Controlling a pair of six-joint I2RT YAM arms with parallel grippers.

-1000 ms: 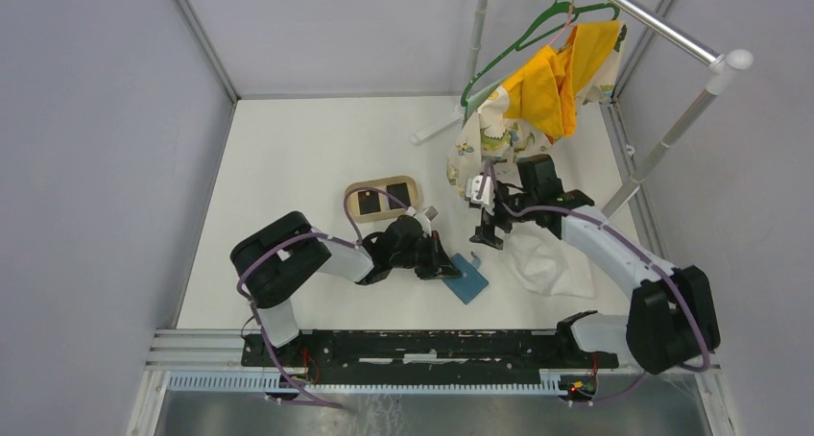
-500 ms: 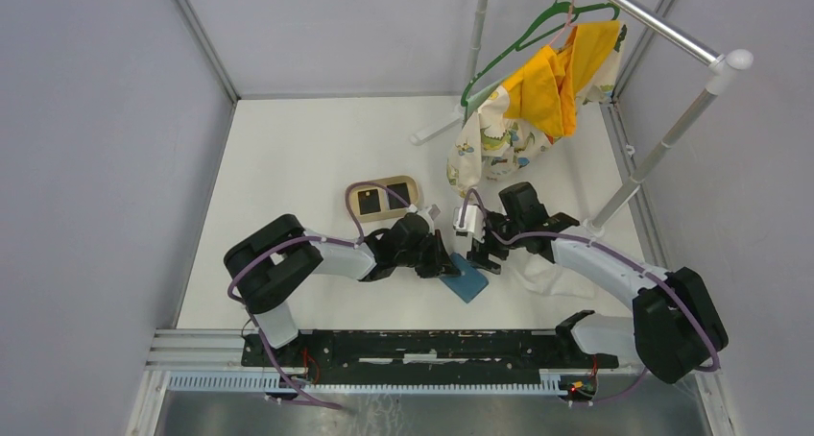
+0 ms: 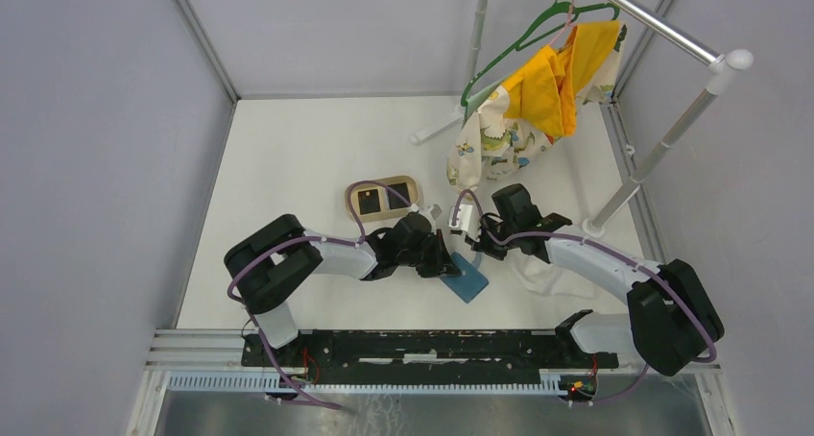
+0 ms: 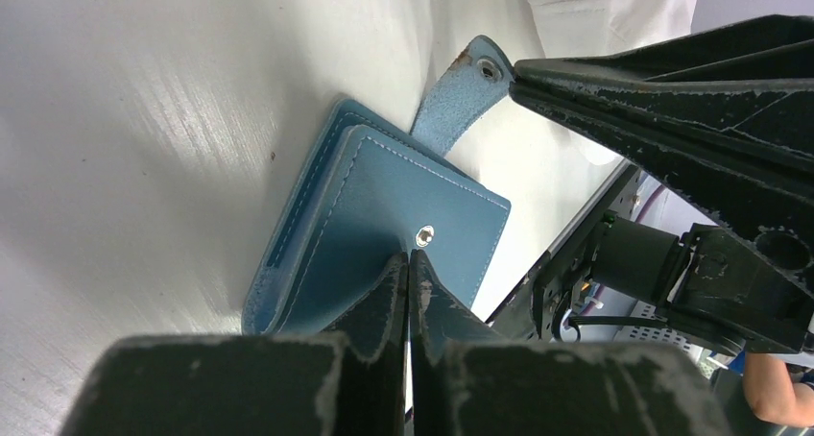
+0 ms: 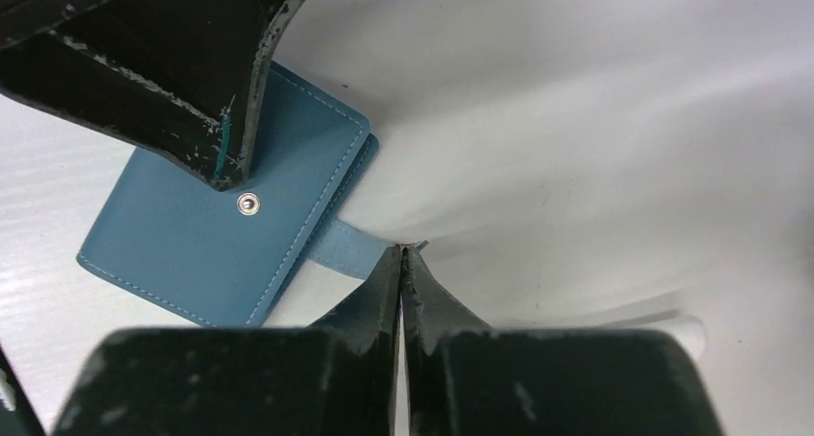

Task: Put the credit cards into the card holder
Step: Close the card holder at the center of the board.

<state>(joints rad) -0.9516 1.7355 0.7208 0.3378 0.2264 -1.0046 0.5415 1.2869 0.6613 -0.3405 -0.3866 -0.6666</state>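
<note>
**Wallet pinned and strap pinched, cards not yet in**

The blue wallet (image 4: 384,201) lies flat on the white table (image 3: 307,157), near the front edge, between the two arms. The left claw (image 4: 408,261) has its fingers closed together on nothing, and their tips press on the wallet's face just beside the round snap. The right claw (image 5: 401,254) is also closed, and the end of the wallet's strap (image 4: 446,109) appears pinched at its very tip. The strap is unsnapped and lifted.

The likely trouble is the thin hold on the strap. With only its end caught, a pull could slip it free. If the left tips slide on the smooth face, the whole wallet could drag toward the right instead of opening. The left tips also rest on the cover, which may block it from folding back.

By count there are:
- one wallet;
- two black cards (image 3: 368,203) in one tan tray (image 3: 417,184), farther back and to the left;
- one white cloth (image 3: 557,273) to the right.

A small pale thing just right of the tray is too small to identify.
</note>
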